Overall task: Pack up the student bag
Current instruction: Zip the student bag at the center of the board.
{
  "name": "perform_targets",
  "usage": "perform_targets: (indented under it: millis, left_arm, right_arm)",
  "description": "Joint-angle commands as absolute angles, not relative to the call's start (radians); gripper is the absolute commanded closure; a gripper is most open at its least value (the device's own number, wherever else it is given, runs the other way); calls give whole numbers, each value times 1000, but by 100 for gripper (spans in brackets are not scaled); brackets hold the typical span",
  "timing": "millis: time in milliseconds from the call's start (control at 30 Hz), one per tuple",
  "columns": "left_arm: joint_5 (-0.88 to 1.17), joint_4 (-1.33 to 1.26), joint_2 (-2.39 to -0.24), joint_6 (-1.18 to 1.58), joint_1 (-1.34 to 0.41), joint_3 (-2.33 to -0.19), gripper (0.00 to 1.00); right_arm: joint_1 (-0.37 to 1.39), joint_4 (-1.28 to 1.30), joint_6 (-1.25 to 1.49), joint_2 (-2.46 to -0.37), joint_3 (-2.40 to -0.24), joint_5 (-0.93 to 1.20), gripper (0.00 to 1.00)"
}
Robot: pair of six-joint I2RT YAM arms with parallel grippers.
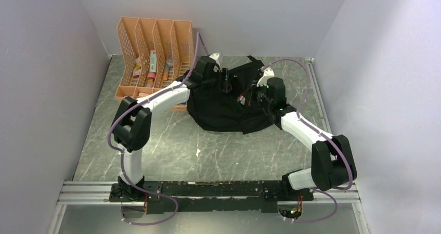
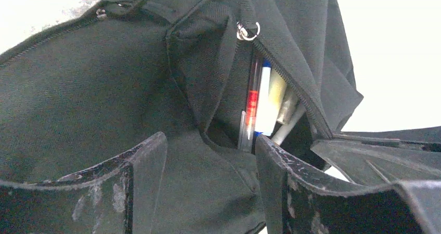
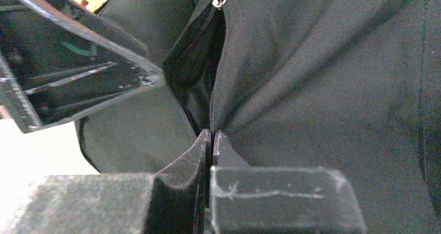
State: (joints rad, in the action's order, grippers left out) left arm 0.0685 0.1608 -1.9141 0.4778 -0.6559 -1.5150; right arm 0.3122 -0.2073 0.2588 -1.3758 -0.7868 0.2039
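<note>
Grey marbled desk [image 1: 171, 145] is carrying the student bag [image 1: 223, 109] at the middle of its far edge, an orange file rack [image 1: 156, 52] sitting in the far left corner. I am pinching the bag's fabric with the right gripper [image 3: 211, 138] — jaws clenched on it — while the left gripper [image 2: 208, 145] is hovering released, straight before the pocket mouth [image 2: 229, 122]. Pens [image 2: 262, 104] are standing inside, their long axis pointing away from the left gripper — I am judging that arm the nearer for any next insertion.

Left arm [image 1: 156, 100]: we had it stretched forward.
Left gripper [image 2: 208, 144]: we had its jaws spread wide.
Right gripper [image 3: 212, 136]: we had its jaws pinched on the student bag [image 3: 322, 88] fabric.
</note>
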Motion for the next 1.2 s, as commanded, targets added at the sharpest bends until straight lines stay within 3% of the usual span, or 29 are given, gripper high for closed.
perform_targets:
  millis: [0, 167, 400, 800, 1167]
  left_arm:
    - [59, 168, -1969, 472, -650, -1583, 33]
    - [63, 161, -2001, 475, -650, -1604, 37]
    - [93, 170, -2040, 463, -650, -1637, 53]
    - [154, 185, -2113, 450, -650, -1761, 94]
    - [173, 192, -2123, 436, -646, -1810, 95]
  right_arm:
    - [323, -218, 223, -1415, -834, 201, 100]
    - [338, -206, 194, -1472, -866, 206, 100]
    - [370, -167, 155, -1511, -877, 201, 100]
    - [385, -146, 130, -1505, -848, 184, 100]
    - [385, -159, 137, -1518, -830, 191, 100]
